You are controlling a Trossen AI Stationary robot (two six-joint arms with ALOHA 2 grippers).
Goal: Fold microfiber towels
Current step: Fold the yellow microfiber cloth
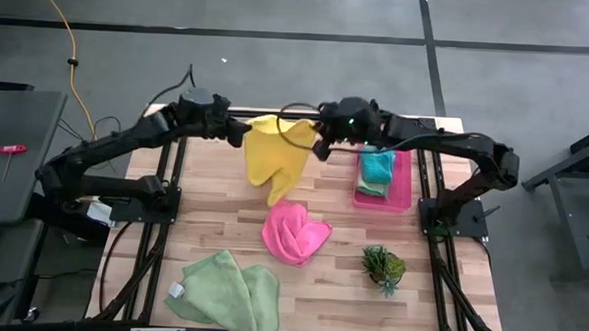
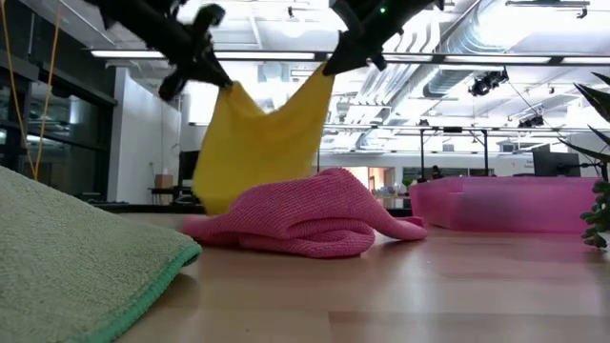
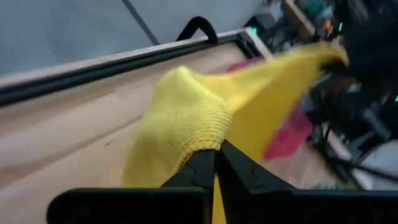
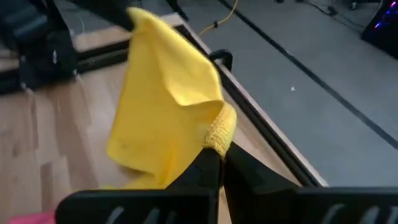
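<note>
A yellow towel hangs in the air over the far middle of the table, held between my left gripper and my right gripper, both shut on it. A hot pink towel lies crumpled at mid-table, and a pale green towel lies at the near edge. A teal towel rests in the pink tray at the right. My left gripper pinches a bunched corner of the yellow towel between its two fingers. The cloth runs from there across to the other gripper and hangs below, clear of the table. My right gripper pinches another corner of the yellow towel between its two fingers, at the cloth's edge. The towel sags between the two holds and drapes down, its lower end off the table.
A small spiky green plant stands at the near right. Dark frame rails run along the table's left and right sides. Bare wood shows between the pink towel and the far edge, under the hanging cloth.
</note>
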